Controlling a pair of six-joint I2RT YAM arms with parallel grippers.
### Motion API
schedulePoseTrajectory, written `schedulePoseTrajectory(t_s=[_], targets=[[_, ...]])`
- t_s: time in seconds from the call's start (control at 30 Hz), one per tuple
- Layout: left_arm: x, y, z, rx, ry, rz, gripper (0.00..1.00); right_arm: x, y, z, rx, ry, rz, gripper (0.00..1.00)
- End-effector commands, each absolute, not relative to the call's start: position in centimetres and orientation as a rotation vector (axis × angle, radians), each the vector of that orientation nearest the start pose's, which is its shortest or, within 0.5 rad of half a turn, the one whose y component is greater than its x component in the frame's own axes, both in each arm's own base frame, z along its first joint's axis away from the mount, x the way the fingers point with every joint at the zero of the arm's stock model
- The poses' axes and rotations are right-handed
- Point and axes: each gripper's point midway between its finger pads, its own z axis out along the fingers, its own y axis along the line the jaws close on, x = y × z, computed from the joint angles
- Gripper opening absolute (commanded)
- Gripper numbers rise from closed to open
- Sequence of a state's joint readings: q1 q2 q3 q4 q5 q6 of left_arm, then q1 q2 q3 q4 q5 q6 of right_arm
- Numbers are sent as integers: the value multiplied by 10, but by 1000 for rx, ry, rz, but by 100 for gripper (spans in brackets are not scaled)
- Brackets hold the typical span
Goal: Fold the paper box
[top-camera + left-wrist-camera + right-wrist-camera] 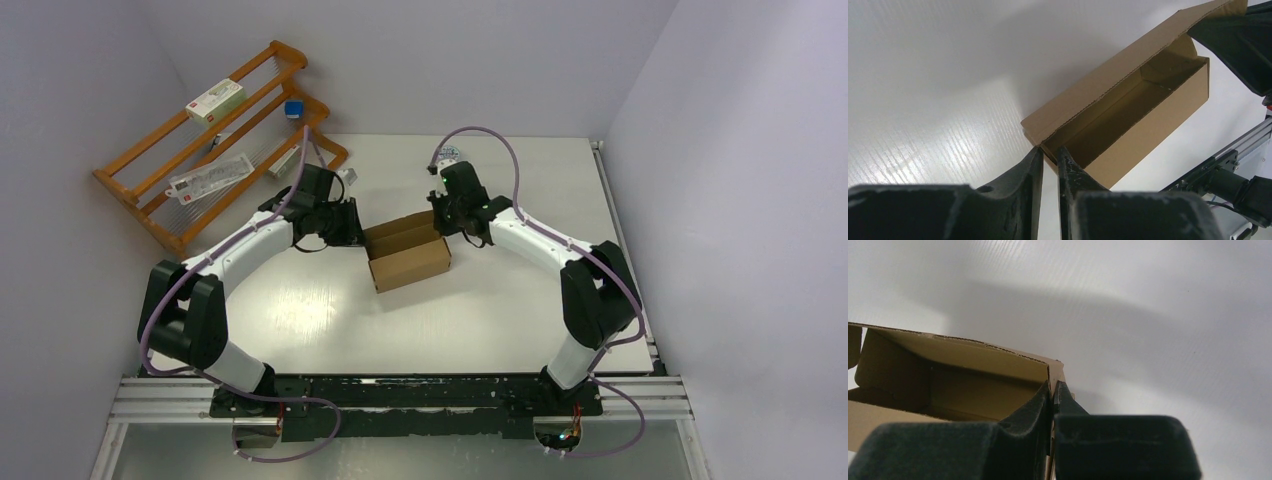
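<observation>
1. A robotics lab cell: plain pale walls (720,150) box in a white table (330,320) on its left, far and right sides.
2. Along the table's near edge runs an aluminium rail (160,400). Two white-and-black robot arms, the left arm (240,250) and the right arm (530,235), are mounted there, each trailing lilac cables (487,130).
3. Off the table's far-left corner a wooden rack (288,55) stands by the wall, holding a small white carton (215,100) and a bagged item (210,178).

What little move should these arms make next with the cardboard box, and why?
Probably free one tool and swing the lid down. The left tool is slightly open around one end wall and the right tool pinches the other end wall of the paper box, its walls already stand, and the lid is still open.
</observation>
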State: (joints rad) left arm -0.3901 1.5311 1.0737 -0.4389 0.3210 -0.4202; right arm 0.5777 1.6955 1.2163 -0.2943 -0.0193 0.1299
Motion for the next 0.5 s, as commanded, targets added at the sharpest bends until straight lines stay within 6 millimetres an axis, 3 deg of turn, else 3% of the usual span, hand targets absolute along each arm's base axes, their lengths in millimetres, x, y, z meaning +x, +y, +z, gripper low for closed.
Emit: schedulePoseTrajectory(t_s=[0.0,0.1,0.27,0.47], targets=[[327,-229,132,137,2463,-813,20,361,285,131,-522,2271,524,5],[326,-225,129,141,2471,-786,20,361,283,134,-505,2260,516,15],[325,-222,128,141,2476,-762,17,360,280,163,-505,2183,525,39],[327,-219,126,149,2485,-737,15,358,247,186,-449,2130,374,51]])
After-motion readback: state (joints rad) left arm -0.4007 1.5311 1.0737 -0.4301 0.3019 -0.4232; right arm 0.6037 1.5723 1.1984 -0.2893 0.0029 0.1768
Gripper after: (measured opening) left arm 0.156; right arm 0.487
